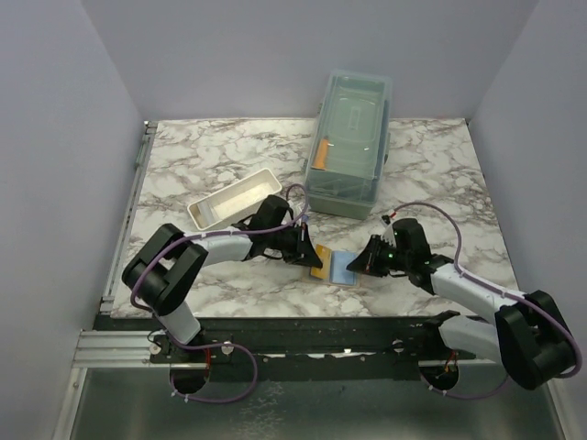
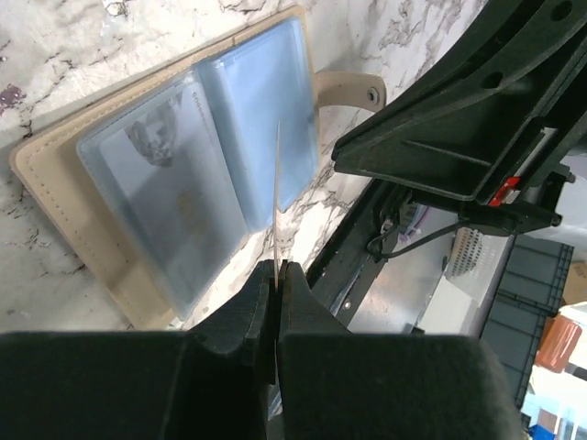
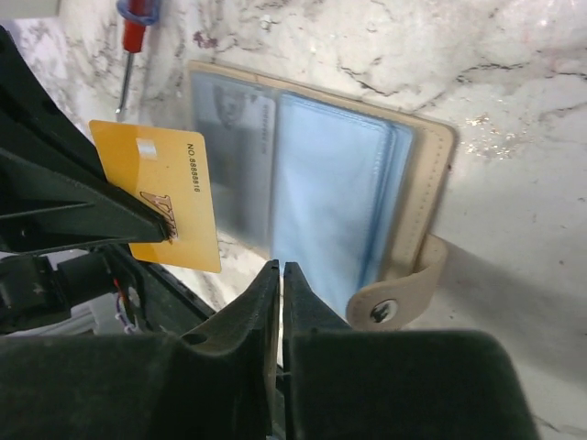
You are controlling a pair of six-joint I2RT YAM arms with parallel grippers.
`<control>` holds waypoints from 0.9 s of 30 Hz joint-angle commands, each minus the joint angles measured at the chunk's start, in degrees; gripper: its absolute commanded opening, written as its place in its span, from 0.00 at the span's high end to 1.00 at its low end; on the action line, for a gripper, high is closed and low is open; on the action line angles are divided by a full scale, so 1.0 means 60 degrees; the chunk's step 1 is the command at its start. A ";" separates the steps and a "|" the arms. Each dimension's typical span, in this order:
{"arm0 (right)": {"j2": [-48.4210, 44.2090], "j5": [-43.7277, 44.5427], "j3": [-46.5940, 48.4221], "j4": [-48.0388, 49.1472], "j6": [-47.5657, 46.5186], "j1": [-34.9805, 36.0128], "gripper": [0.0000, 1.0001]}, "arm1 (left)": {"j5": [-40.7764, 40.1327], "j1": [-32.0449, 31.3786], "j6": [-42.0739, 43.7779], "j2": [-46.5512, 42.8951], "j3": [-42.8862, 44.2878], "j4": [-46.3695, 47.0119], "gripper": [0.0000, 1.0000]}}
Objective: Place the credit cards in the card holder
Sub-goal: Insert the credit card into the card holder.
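Clamping the orange-yellow credit card [image 3: 165, 197] by one edge, the left end effector [image 2: 277, 268] is presenting it tilted up off the open card holder [image 3: 330, 174]. This is probably so that the card's thin free edge can be fed into one of the light blue sleeves [image 2: 266, 110]. The card is hanging just beside the page nearest the left arm and is not yet entering any pocket.

The right end effector [image 3: 282, 270] is showing its fingers pressed together with nothing visible between them. It is poised at the holder's opposite edge, close to the snap strap [image 3: 396, 295], probably to pin the wallet against the push of the card, though contact cannot be confirmed.

The holder is lying opened flat on the marble tabletop [image 3: 514, 183] between the two arms, lining upward. A pale grey card [image 3: 237, 137] appears to be sitting inside one sleeve.

Farther out, a white tray [image 1: 234, 197] and a clear lidded box [image 1: 348, 147] are standing well behind, apparently taking no part in this step.
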 commanded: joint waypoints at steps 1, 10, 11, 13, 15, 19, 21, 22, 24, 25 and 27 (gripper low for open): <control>0.0376 0.0436 -0.0208 0.0601 -0.0212 0.0038 0.93 | 0.0027 -0.0192 -0.0426 0.0493 -0.0282 0.1077 1.00; 0.1014 0.0765 -0.0273 0.0717 -0.0260 0.0032 0.97 | 0.0151 -0.0309 -0.0548 0.1096 -0.0287 0.1496 1.00; 0.1055 0.0766 -0.0286 0.0737 -0.0260 0.0026 0.97 | 0.0161 -0.0308 -0.0567 0.1176 -0.0268 0.1492 1.00; 0.1090 0.0769 -0.0302 0.0773 -0.0262 0.0037 0.97 | 0.0177 -0.0310 -0.0576 0.1288 -0.0261 0.1504 1.00; 0.1123 0.0770 -0.0315 0.0803 -0.0249 0.0035 0.97 | 0.0148 -0.0310 -0.0610 0.1350 -0.0263 0.1517 1.00; 0.1223 0.0753 -0.0360 0.0940 -0.0217 0.0037 0.98 | 0.0168 -0.0305 -0.0670 0.1442 -0.0185 0.1540 1.00; 0.1307 0.0700 -0.0361 0.0965 -0.0227 0.0037 0.98 | 0.0250 -0.0309 -0.0688 0.1510 -0.0140 0.1570 1.00; 0.1322 0.0683 -0.0348 0.0973 -0.0230 0.0034 0.98 | 0.0303 -0.0310 -0.0701 0.1562 -0.0125 0.1589 1.00; 0.1368 0.0675 -0.0346 0.0980 -0.0229 0.0027 0.98 | 0.0382 -0.0301 -0.0730 0.1669 -0.0088 0.1633 1.00; 0.1388 0.0665 -0.0346 0.0993 -0.0242 0.0034 0.98 | 0.0451 -0.0317 -0.0751 0.1732 -0.0074 0.1696 1.00; 0.1439 0.0656 -0.0360 0.1031 -0.0245 0.0030 0.98 | 0.0608 -0.0310 -0.0832 0.1841 -0.0049 0.1870 1.00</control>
